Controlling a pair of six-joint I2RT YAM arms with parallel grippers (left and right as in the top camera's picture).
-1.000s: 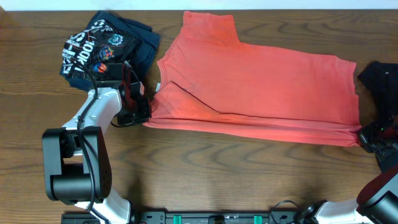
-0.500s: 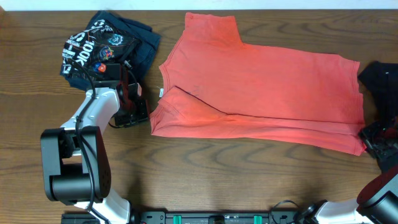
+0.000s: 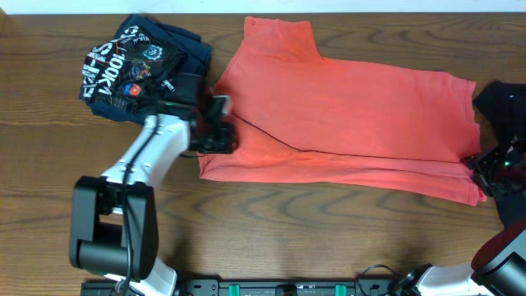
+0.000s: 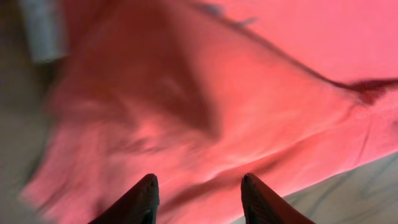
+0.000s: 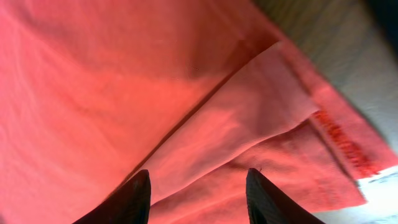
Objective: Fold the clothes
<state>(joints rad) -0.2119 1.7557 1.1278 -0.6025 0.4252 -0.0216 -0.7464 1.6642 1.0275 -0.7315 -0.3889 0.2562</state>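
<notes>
The left gripper (image 3: 217,131) has shifted right, over the left edge of the coral T-shirt (image 3: 353,107), its jaws now parted and empty. The right gripper (image 3: 493,164), likewise parted, hovers over the right hem.

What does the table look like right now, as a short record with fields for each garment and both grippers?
shirt: coral-red short-sleeved T-shirt, laid across the middle, a fold running along its near side
navy garment: navy white-printed garment, crumpled, far left
black garment: plain black garment, at the right edge, partly out of frame
left gripper: open, over the shirt's left end, holding nothing
right gripper: open, over the shirt's near right corner, holding nothing
surface: brown wooden table
</notes>
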